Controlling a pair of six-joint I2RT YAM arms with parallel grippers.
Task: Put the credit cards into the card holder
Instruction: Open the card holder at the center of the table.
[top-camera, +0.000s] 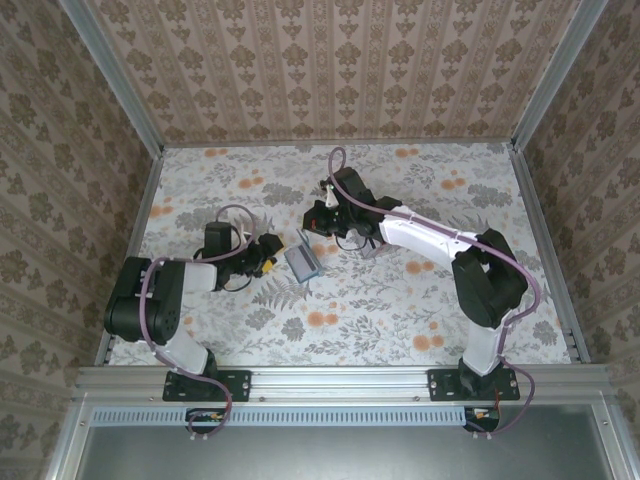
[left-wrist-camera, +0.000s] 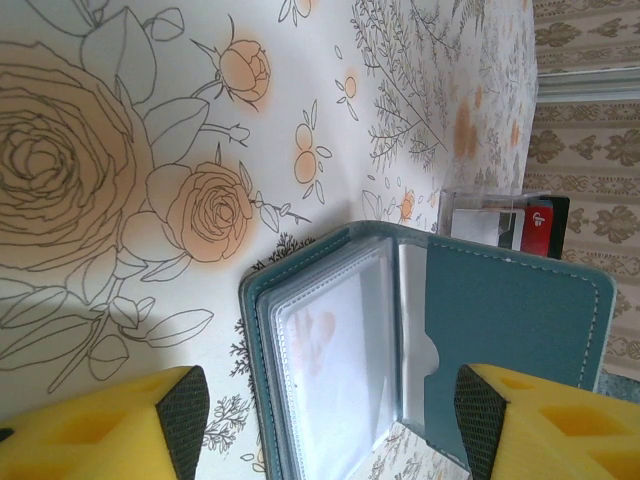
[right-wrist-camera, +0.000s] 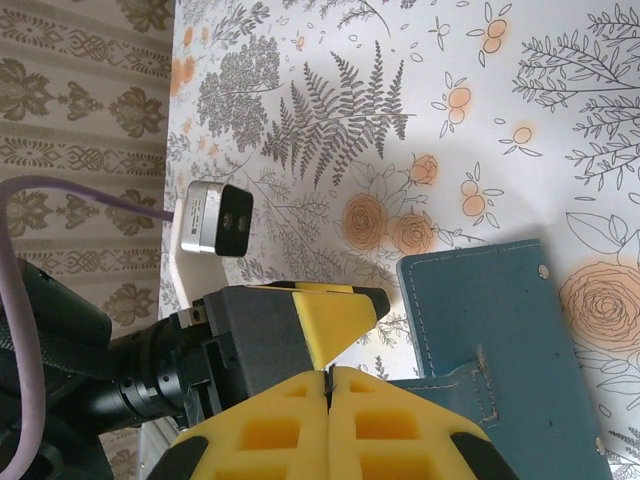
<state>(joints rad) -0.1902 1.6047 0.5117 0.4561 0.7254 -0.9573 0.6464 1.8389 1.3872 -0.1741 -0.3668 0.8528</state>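
Note:
The card holder (left-wrist-camera: 510, 320), a teal wallet, lies open on the floral table with its clear sleeves (left-wrist-camera: 340, 350) facing up. It also appears as the card holder (top-camera: 303, 260) and, from outside, the card holder (right-wrist-camera: 490, 330). My left gripper (left-wrist-camera: 330, 425) is open, its yellow fingers standing either side of the wallet's near end without clamping it. My right gripper (right-wrist-camera: 328, 395) hovers shut just beyond the wallet, right gripper (top-camera: 325, 225). A thin dark line shows between its tips; I cannot tell if that is a card. Red and black credit cards (left-wrist-camera: 535, 228) stand in a clear rack behind the wallet.
The clear slotted rack (left-wrist-camera: 480, 215) stands just beyond the wallet, near the right arm's wrist (top-camera: 372, 245). Patterned walls close in the table on three sides. In the right wrist view the left arm's finger (right-wrist-camera: 330, 315) and camera (right-wrist-camera: 215, 220) sit close to my right fingertips.

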